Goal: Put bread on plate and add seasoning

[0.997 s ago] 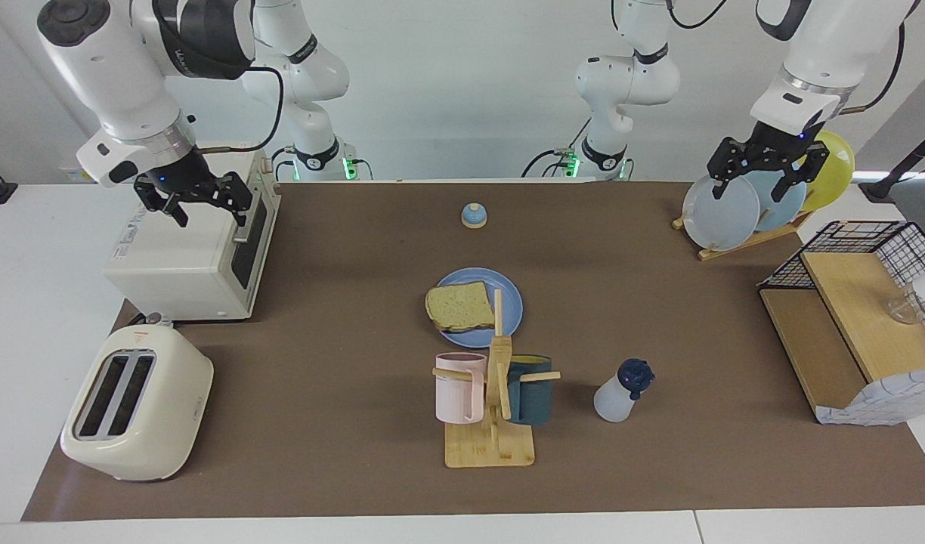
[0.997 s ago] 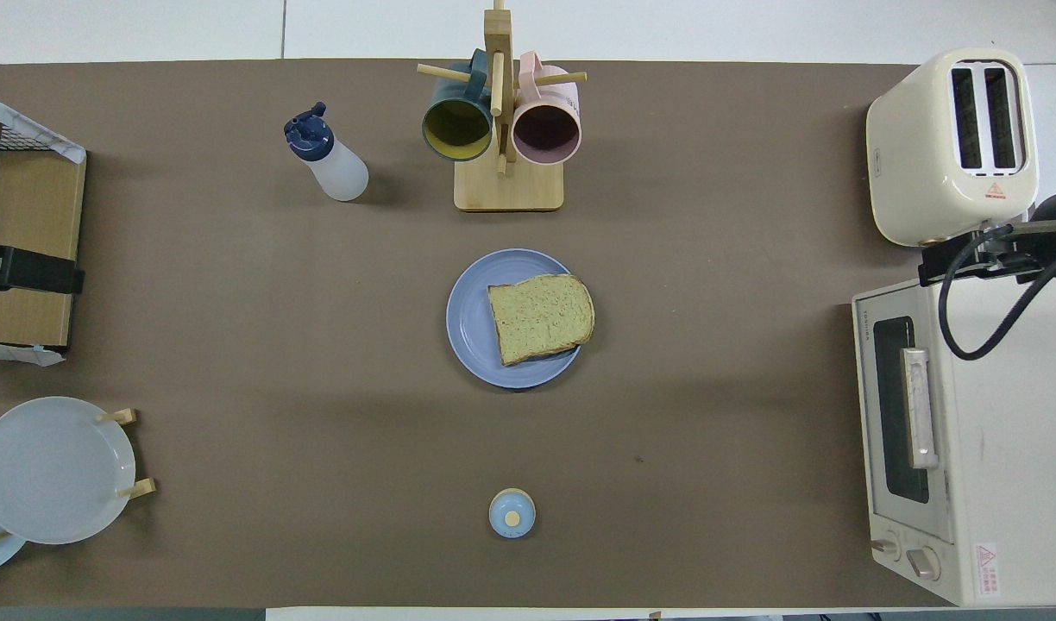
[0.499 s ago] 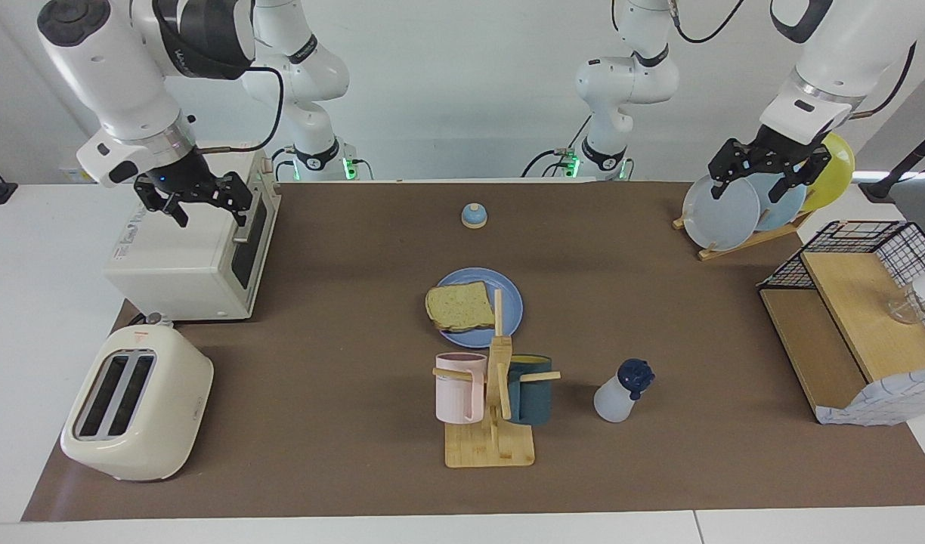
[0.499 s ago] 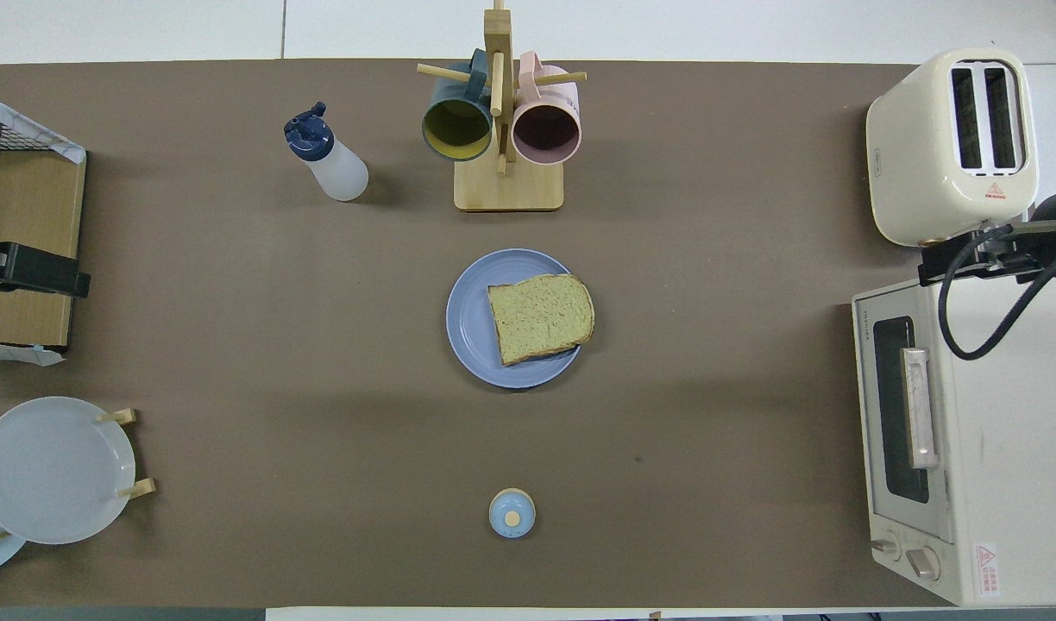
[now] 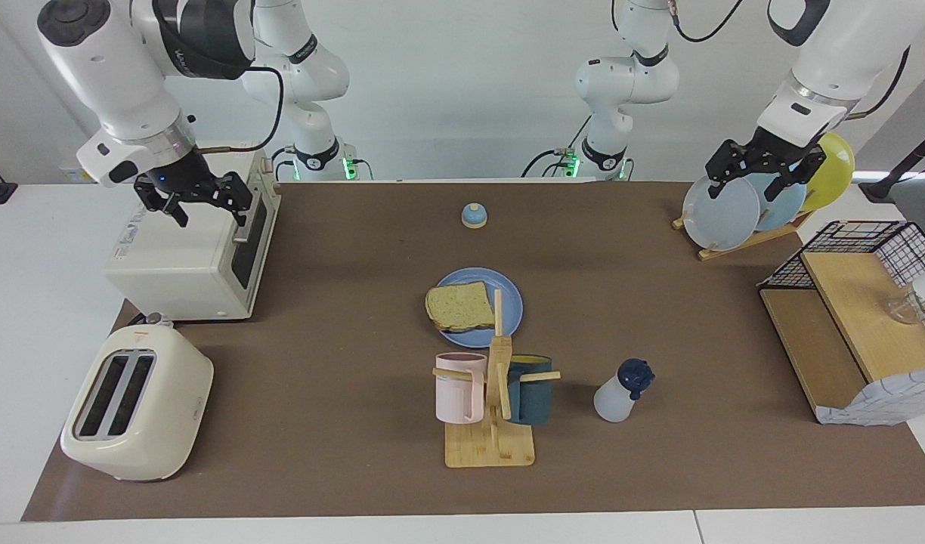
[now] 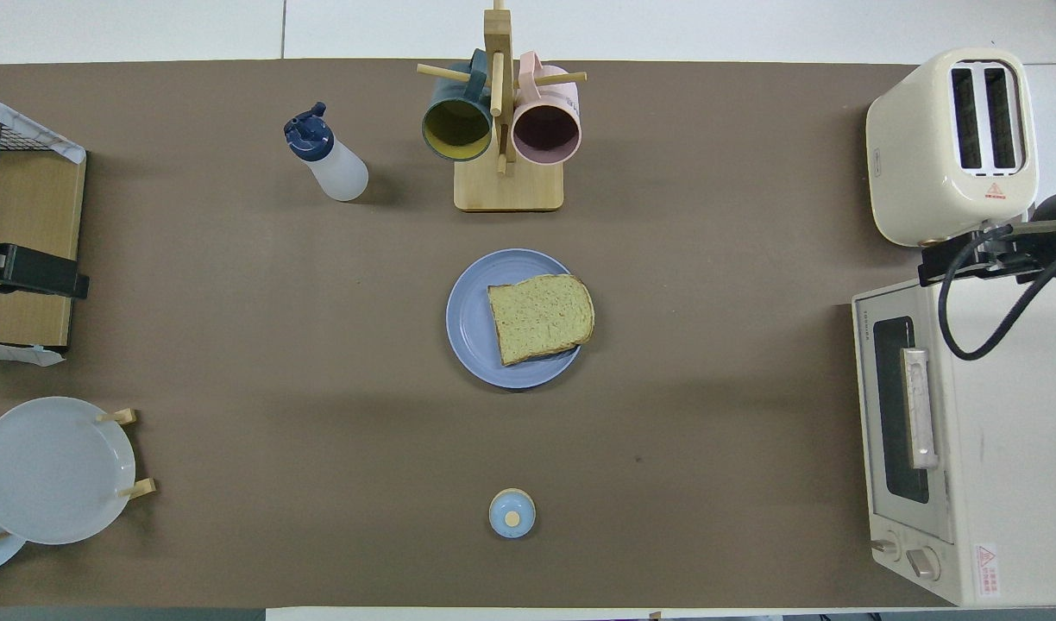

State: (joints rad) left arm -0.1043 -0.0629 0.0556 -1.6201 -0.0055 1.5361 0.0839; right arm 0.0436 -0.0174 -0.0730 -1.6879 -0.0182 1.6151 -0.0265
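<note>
The bread (image 5: 459,305) lies on the blue plate (image 5: 512,301) at the middle of the table, toward the right arm's end of the plate, with a corner over the rim; the bread (image 6: 541,317) and plate (image 6: 469,321) also show in the overhead view. The seasoning bottle (image 5: 620,394) stands upright beside the mug rack, farther from the robots than the plate; it shows in the overhead view too (image 6: 331,162). My left gripper (image 5: 762,175) is open and empty in the air over the wooden shelf. My right gripper (image 5: 196,202) is open and empty over the toaster oven.
A wooden mug rack (image 5: 490,446) holds a pink mug and a dark teal mug. A toaster (image 5: 136,404) and toaster oven (image 5: 183,264) stand at the right arm's end. A plate rack (image 5: 723,213) and wooden shelf (image 5: 848,325) stand at the left arm's end. A small bell (image 5: 474,216) sits nearer to the robots.
My left gripper has shifted slightly over the wooden shelf. The right arm, bread, plate and bottle have not moved.
</note>
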